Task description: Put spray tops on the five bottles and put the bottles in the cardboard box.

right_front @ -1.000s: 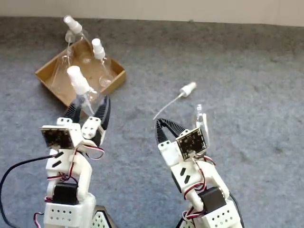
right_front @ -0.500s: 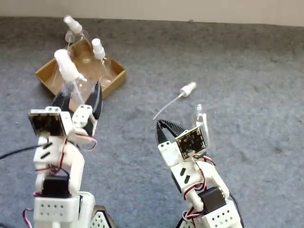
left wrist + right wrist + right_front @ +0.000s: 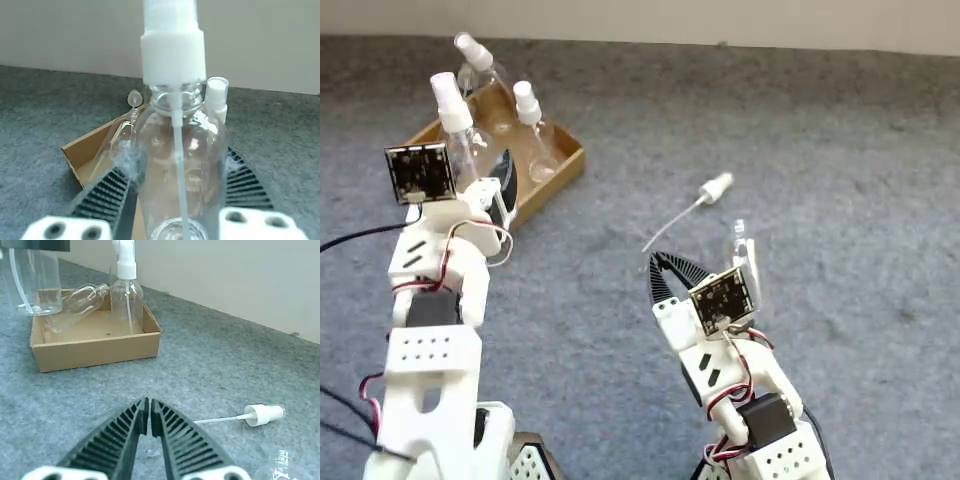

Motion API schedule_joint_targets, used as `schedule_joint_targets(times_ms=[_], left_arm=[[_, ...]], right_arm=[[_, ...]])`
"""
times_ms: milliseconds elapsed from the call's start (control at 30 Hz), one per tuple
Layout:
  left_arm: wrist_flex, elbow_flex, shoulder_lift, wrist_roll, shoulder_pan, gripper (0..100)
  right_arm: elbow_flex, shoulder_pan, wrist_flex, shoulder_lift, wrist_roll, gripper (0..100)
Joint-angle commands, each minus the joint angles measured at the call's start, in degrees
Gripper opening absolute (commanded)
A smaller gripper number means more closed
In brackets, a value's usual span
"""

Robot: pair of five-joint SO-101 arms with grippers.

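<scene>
The left gripper point(image 3: 177, 192) is clamped on the round body of a capped bottle point(image 3: 172, 135), below the shoulder. I judge that hold sound, though the clear shell looks light and slippery. Just beyond the fingertips sits the cardboard box point(image 3: 82, 152); the wrist view shows the grip, and the high view shows the bottle raised over the box's edge. The right gripper point(image 3: 149, 415) is pinched shut on nothing, with the loose spray top point(image 3: 262, 414) ahead of its tips and an uncapped bottle point(image 3: 274, 466) beside them.

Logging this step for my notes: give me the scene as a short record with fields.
Left hand: shut on a clear bottle with white spray top, above the brown cardboard box
Right hand: shut, empty
In box: upright capped bottle, lying uncapped bottle
On grey carpet: loose white spray top, uncapped clear bottle
</scene>
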Motion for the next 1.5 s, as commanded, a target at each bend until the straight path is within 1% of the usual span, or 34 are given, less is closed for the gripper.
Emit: schedule_joint_targets(times_ms=[0, 200, 333, 467, 733, 900, 967, 1067, 1167, 1367, 1467], left_arm=[[-7.03, -4.18, 5.85, -0.53, -0.66, 10], [-20.22, -4.44, 16.13, -0.62, -0.66, 10], [-24.97, -7.69, 24.13, -0.62, -0.66, 10], [-25.23, -13.49, 31.43, -0.62, -0.75, 10], [-25.23, -24.13, 43.82, -0.70, -4.44, 10], [-25.49, -27.12, 49.63, -0.70, -4.62, 10], [-29.27, -27.38, 51.65, -0.70, -4.44, 10], [-38.24, -26.59, 55.60, -0.70, -4.35, 10], [-44.57, -26.68, 60.00, -0.70, -4.44, 10], [-52.75, -27.91, 66.95, -0.70, -4.35, 10], [-53.63, -30.02, 70.11, -0.70, -4.35, 10]], right_arm=[[5.67, -0.31, 0.31, -0.66, 0.26, 0.5], [5.67, -0.31, 0.31, -0.57, 0.26, 0.5], [5.67, -0.31, 0.31, -0.48, 0.26, 0.5], [5.67, -0.31, 0.31, -0.40, 0.26, 0.5], [5.67, -0.31, 0.31, -0.40, 0.26, 0.5], [5.67, -0.31, 0.31, -0.40, 0.26, 0.5], [5.67, -0.31, 0.31, -0.40, 0.26, 0.5], [5.67, -0.31, 0.31, -0.31, 0.26, 0.5], [5.67, -0.31, 0.31, -0.31, 0.26, 0.5], [5.67, -0.31, 0.31, -0.31, 0.26, 0.5], [5.67, -0.31, 0.31, -0.31, 0.26, 0.5]])
